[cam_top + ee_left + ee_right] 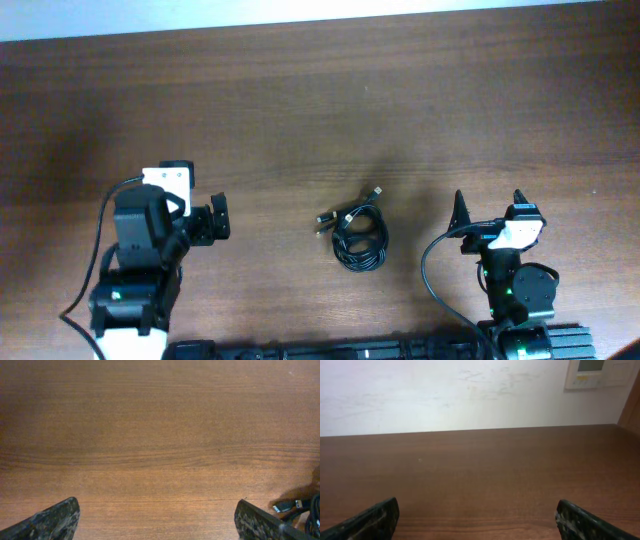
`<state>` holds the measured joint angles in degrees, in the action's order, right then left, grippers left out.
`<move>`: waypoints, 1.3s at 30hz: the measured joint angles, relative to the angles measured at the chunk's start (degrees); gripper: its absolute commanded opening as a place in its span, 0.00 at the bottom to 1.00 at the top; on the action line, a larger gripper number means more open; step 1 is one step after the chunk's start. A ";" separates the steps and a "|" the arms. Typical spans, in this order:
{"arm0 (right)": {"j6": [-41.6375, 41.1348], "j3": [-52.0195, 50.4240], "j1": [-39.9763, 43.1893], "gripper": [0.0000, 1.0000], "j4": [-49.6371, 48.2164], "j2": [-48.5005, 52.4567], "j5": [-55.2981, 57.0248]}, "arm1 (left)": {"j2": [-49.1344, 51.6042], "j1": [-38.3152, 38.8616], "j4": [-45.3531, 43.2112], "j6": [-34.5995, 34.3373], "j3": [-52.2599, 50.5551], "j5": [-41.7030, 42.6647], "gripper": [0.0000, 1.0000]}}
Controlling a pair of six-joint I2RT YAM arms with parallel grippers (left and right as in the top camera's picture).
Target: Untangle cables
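A tangled bundle of black cables (360, 238) with metal plug ends lies on the brown wooden table (330, 110), between my two arms. My left gripper (217, 218) is open and empty, well to the left of the bundle. In the left wrist view its fingers (157, 522) frame bare wood, and a plug end of the cables (300, 510) shows at the lower right edge. My right gripper (490, 205) is open and empty, to the right of the bundle. The right wrist view (477, 520) shows only bare table between its fingers.
A white wall (445, 390) rises behind the table's far edge, with a white wall panel (600, 372) at upper right. The arm bases and black cabling (440, 285) sit along the table's near edge.
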<state>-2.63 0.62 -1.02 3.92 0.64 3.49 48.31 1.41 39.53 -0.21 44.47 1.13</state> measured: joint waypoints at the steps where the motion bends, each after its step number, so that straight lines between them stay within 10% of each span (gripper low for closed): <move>1: 0.00 0.00 0.00 0.99 0.00 -0.02 0.00 | 1.88 0.00 1.86 0.00 2.01 0.00 0.99; 39: 0.02 0.00 0.00 0.99 0.00 -0.02 0.00 | 10.95 0.00 5.27 0.00 6.86 0.44 0.99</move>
<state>-2.61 0.62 -1.02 3.92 0.62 3.49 59.27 1.41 44.80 -0.21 51.33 1.56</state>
